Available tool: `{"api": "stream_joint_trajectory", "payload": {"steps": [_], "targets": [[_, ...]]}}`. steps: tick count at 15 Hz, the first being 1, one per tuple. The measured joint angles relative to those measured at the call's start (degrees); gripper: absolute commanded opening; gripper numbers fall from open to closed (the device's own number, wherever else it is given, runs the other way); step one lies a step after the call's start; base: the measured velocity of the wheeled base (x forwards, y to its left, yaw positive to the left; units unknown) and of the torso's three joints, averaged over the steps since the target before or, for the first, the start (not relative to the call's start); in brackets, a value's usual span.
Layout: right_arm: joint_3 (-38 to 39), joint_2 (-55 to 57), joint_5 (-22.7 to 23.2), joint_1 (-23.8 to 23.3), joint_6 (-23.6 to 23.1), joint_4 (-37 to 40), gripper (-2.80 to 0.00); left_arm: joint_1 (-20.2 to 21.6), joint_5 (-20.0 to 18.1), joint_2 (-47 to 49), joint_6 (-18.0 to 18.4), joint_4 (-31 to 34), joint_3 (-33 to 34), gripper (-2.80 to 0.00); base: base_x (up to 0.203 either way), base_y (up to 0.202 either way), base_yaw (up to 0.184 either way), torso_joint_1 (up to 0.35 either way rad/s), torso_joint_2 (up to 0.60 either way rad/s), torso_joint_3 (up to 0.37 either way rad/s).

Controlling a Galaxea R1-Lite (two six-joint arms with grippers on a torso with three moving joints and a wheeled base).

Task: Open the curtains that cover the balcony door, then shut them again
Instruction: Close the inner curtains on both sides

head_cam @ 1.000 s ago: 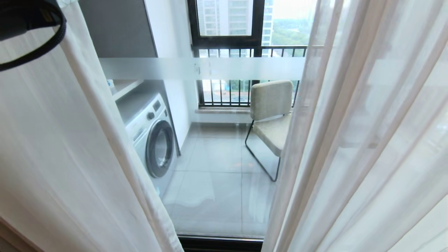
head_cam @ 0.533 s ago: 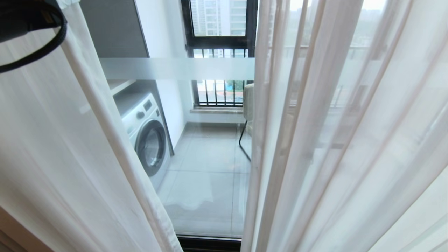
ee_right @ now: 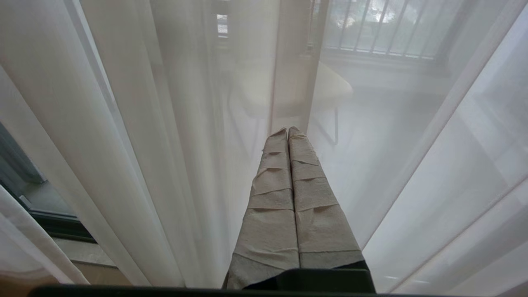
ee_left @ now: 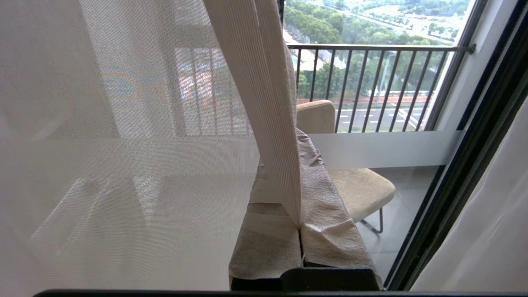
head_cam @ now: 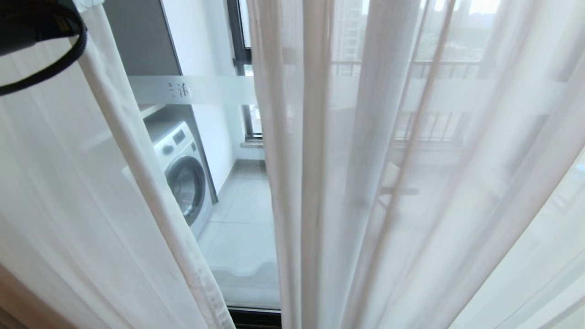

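Here, in the head view, white sheer curtains [head_cam: 411, 183] hang across most of the balcony door [head_cam: 201, 89], leaving only a narrow bare strip of glass with its frosted band between the left sheer panel [head_cam: 91, 205] and the right one. Through that strip show a washing machine [head_cam: 183, 178] and the grey tiled balcony floor [head_cam: 242, 219]. A black cable [head_cam: 55, 50] loops across the top left corner; neither gripper can be made out in this view.

In the left wrist view, the left gripper [ee_left: 300, 225] points level toward the glass, its two tape-wrapped fingers [ee_left: 330, 214] pressed together on the hemmed edge of a sheer curtain [ee_left: 264, 103], which rises from between them (the cloth is pinched right at the seam where the fingers meet). The rest of that sheer spreads over one side of the picture, and beyond the fingers a beige chair [ee_left: 359, 189] stands on the balcony before a barred railing [ee_left: 371, 82]. The dark door frame [ee_left: 462, 165] runs slantwise along the far side.

In the right wrist view, the right gripper [ee_right: 287, 130] stretches straight ahead, its wrapped fingers [ee_right: 272, 214] closed. Its tips sit just at the folds of sheer curtain [ee_right: 144, 144], which fill the picture; I cannot tell whether they touch the cloth. The chair shows only dimly through the fabric.
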Motion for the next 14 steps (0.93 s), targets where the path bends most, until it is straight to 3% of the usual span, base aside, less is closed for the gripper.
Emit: {"api": "stream_joint_trajectory", "payload": {"steps": [14], "targets": [[0.0,-0.02,0.03,0.0,-0.02,0.02,-2.8,-0.07,0.02,-0.63,0.0,0.11,0.44,-2.8,0.0,-0.19,0.002,0.002,0.0,0.001]]}}
